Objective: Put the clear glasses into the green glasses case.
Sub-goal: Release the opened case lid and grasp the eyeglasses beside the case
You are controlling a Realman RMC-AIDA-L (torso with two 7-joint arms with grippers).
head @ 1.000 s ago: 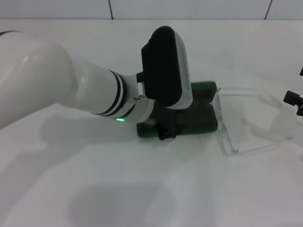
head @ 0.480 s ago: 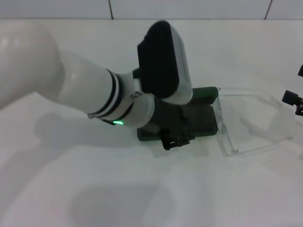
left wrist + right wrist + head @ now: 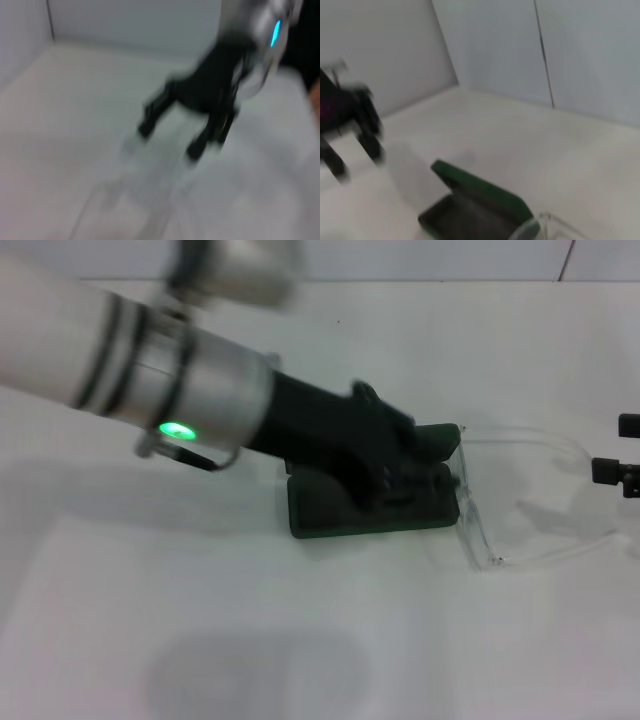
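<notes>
On the white surface [image 3: 300,640], the left hand [image 3: 400,455], grip state indeterminable, hovers over the open green glasses case [image 3: 330,515], with the clear glasses [image 3: 520,495] lying just beside the case's far end, between it and the right hand [image 3: 618,465] at the edge.

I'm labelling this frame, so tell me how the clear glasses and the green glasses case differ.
The clear glasses are transparent and almost vanish against the table; the green glasses case is dark and opaque. The glasses have nothing over them, while the left claw reaches over the case. The case stands open with its lid raised; the glasses lie flat, arms unfolded. Both rest on the table, side by side.
</notes>
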